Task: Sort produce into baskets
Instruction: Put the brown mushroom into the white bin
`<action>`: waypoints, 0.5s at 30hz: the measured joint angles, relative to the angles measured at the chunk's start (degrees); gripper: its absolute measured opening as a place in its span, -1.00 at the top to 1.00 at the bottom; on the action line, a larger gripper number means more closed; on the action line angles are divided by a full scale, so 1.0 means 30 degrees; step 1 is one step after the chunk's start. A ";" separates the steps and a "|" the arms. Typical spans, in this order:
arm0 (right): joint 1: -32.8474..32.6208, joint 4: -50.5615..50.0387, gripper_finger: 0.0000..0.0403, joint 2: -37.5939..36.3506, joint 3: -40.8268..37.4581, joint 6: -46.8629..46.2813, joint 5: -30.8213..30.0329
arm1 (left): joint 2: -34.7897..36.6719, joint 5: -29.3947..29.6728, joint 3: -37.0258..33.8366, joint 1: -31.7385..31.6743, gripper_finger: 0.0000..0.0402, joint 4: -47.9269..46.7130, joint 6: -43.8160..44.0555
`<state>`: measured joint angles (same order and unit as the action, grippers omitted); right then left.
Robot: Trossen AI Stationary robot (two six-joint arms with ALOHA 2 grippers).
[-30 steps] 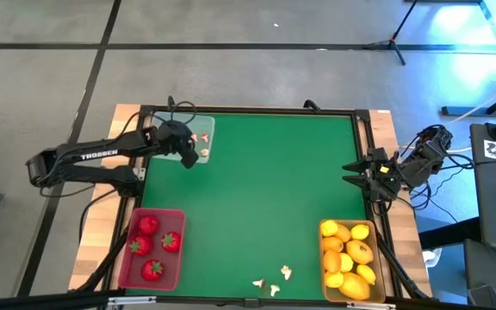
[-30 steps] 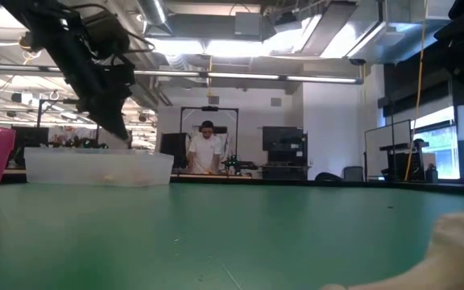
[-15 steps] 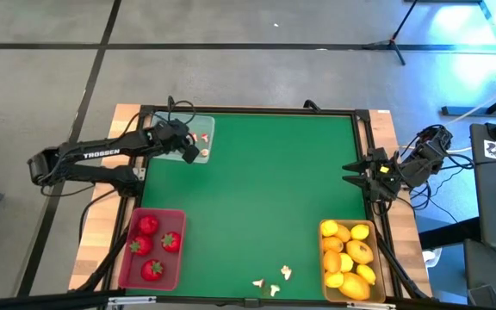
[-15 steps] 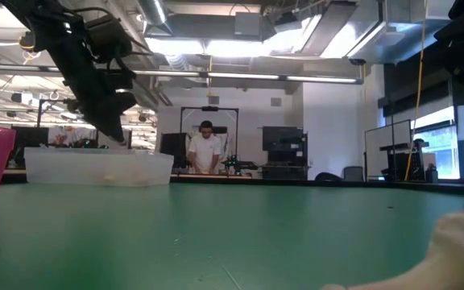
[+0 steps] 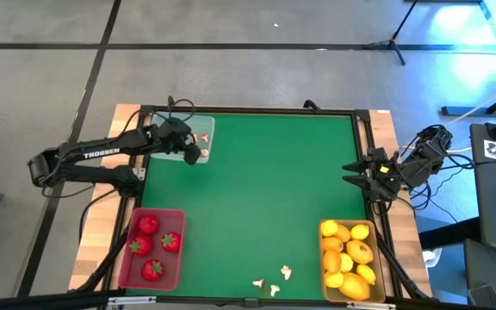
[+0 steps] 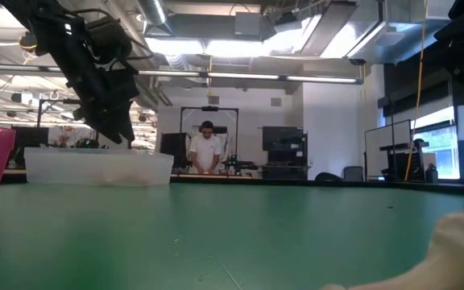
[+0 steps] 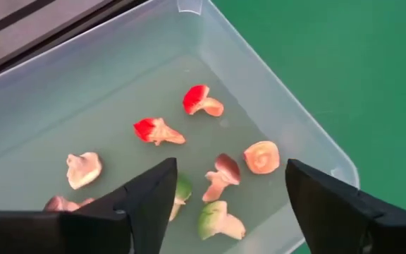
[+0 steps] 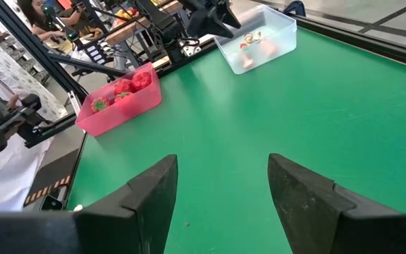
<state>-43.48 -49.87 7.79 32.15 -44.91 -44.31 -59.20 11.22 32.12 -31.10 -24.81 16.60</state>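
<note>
My left gripper (image 7: pixel 230 176) hangs open over the clear basket (image 5: pixel 203 127) at the table's far left corner, fingers slanting down, touching nothing. Several small red, white and green bits (image 7: pixel 201 100) lie on the floor of that basket (image 7: pixel 294 120). Three more pale bits (image 5: pixel 272 281) lie on the green mat by the near edge. Red strawberries (image 5: pixel 149 226) lie in the pink basket (image 5: pixel 124 258) at the near left. Yellow and orange lemons (image 5: pixel 351 255) fill the tan-yellow basket (image 5: pixel 322 231) at the near right. My right gripper (image 8: pixel 222 166) waits open at the table's right edge (image 5: pixel 360 172).
The green mat (image 5: pixel 265 189) lies bare between the three baskets. A dark frame (image 5: pixel 248 112) runs along the table's edges. A blurred pale bit (image 6: pixel 457 250) sits close to the low camera. A person (image 6: pixel 206 149) stands far off in the room behind.
My left gripper has opened over the clear basket and rolled slightly about its own axis, staying in the same place.
</note>
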 joint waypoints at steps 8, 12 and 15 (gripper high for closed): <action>0.0000 0.0000 -0.10 0.0000 -0.0002 0.0000 0.0000 | 0.0000 -0.0922 0.1624 0.1527 -0.29 0.0232 0.0035; 0.0004 0.0000 -0.10 0.0000 -0.0004 0.0000 -0.0007 | 0.0000 -0.2223 0.2306 0.3083 -0.28 0.2090 0.1415; 0.0006 0.0000 -0.10 0.0000 -0.0002 0.0000 -0.0007 | 0.0000 -0.2386 0.2310 0.4429 -0.29 0.4318 0.3328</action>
<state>-43.47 -49.87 7.79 32.15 -44.91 -44.34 -59.20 4.06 39.05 -17.81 -11.85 26.59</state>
